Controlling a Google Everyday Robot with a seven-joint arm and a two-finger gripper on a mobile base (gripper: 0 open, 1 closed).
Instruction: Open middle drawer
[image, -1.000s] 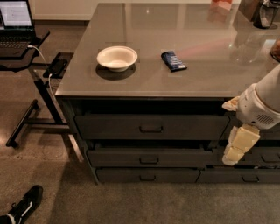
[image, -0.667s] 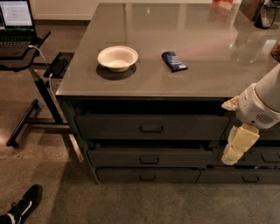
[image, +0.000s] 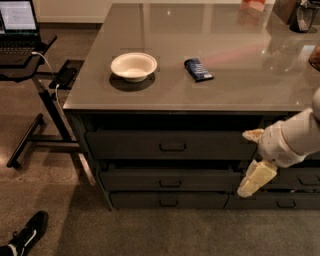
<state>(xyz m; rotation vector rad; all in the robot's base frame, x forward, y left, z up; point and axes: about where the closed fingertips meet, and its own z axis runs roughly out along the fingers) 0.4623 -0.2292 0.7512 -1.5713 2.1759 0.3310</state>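
The gripper had moved down and a little left over the last second: it hung low in front of the counter (image: 240, 75), at the right end of the middle drawer (image: 135, 180). The drawer showed no shift. The gripper was open, and it held nothing. The middle drawer sat in the left stack, under the taller top drawer (image: 125, 145) and above the slim bottom drawer (image: 140, 200), its front roughly in line with theirs, so it looked shut or nearly so. Its handle (image: 170, 183) lay at the centre of the front, well apart from the gripper and to its left. The drawer's stillness suggested the pull had not begun and the task was at its start. The next move would likely have called for carrying the gripper leftward to the handle before any grasp. The bowl (image: 133, 66) and packet (image: 198, 69) on the counter lay undisturbed.
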